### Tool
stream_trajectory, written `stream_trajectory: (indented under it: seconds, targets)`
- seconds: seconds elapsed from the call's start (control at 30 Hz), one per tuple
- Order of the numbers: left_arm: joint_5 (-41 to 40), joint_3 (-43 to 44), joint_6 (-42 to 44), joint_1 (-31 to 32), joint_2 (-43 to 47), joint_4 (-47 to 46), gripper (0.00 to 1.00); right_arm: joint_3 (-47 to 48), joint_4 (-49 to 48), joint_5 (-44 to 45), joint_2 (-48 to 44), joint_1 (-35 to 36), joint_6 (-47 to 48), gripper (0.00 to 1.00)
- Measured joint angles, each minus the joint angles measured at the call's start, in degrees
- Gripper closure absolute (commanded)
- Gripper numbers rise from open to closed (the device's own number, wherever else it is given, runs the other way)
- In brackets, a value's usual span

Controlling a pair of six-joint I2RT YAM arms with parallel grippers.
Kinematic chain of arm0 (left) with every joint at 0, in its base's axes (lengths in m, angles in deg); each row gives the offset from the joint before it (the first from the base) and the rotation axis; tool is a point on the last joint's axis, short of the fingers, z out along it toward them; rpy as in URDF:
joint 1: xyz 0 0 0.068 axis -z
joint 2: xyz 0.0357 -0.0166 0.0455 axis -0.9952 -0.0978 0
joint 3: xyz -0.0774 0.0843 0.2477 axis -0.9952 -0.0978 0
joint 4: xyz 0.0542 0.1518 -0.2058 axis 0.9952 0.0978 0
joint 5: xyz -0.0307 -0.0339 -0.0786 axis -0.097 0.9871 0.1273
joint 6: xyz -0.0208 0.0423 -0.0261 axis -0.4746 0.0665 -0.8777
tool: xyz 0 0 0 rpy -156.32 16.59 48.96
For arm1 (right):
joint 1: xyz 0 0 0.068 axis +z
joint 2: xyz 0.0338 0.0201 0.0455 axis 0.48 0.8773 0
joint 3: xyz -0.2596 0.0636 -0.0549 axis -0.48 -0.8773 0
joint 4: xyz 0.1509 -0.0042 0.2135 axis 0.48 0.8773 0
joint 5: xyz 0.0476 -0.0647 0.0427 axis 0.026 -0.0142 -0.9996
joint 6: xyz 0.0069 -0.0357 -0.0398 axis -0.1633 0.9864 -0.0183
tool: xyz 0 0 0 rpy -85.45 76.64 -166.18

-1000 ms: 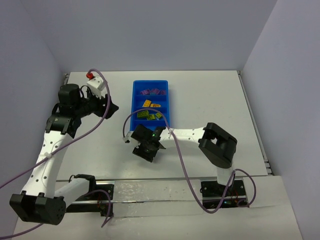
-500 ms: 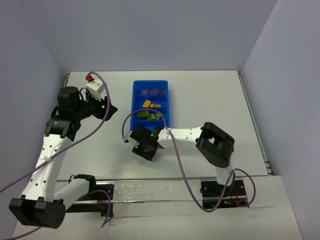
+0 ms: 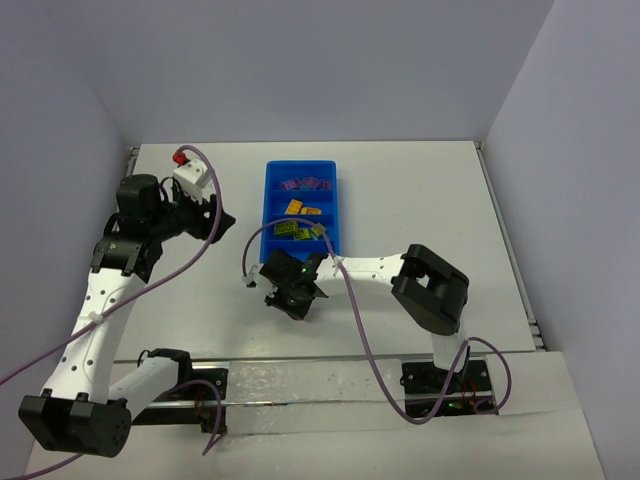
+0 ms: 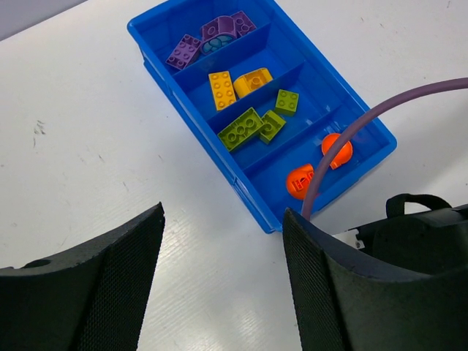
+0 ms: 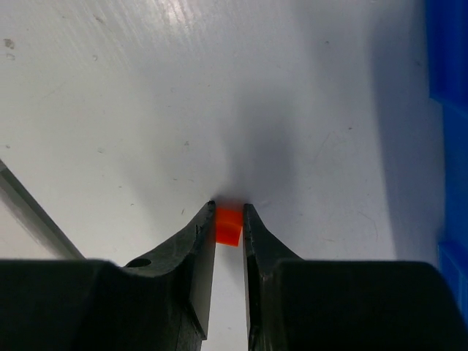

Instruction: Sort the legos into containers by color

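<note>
Partly hidden, an orange lego [image 5: 228,227] is pinched by right gripper [image 5: 228,210]; left gripper [image 4: 223,219] is spread, empty; blue tray [image 4: 245,196] compts are colour-sorted.

The white matte table [image 3: 420,190], faintly scuffed and speckled, carries a bright blue rectangular plastic tray [image 4: 281,55], which lies flat on it just ahead of the left gripper [image 4: 223,216] and its spread fingers. A small orange plastic lego piece [image 5: 228,225] sits at the bare surface squarely between the pinching fingertips of the right gripper [image 5: 229,210]. Whether it rests on the table or hangs just off it cannot be told.
</note>
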Motion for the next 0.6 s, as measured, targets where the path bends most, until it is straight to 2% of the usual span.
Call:
stream_trajectory:
  seconds: [0.03,0.27,0.47,0.6]
  targets:
    - [-0.09,-0.06,0.0,0.0,0.0,0.01,0.01,0.0,0.13,-0.39,-0.11,0.0,0.21,1.0]
    - [-0.62,-0.13,-0.36,0.0,0.0,0.04,0.01,1.22,2.29,-3.61,-4.16,0.0,1.42,1.0]
    - [-0.68,0.2,-2.94,-0.83,-0.67,0.01,0.01,7.89,3.08,-4.21,-9.6,-0.83,2.37,1.0]
    - [-0.79,2.89,-5.51,-2.48,-4.03,0.0,0.01,12.76,3.41,-5.08,-11.31,-4.73,2.69,1.0]
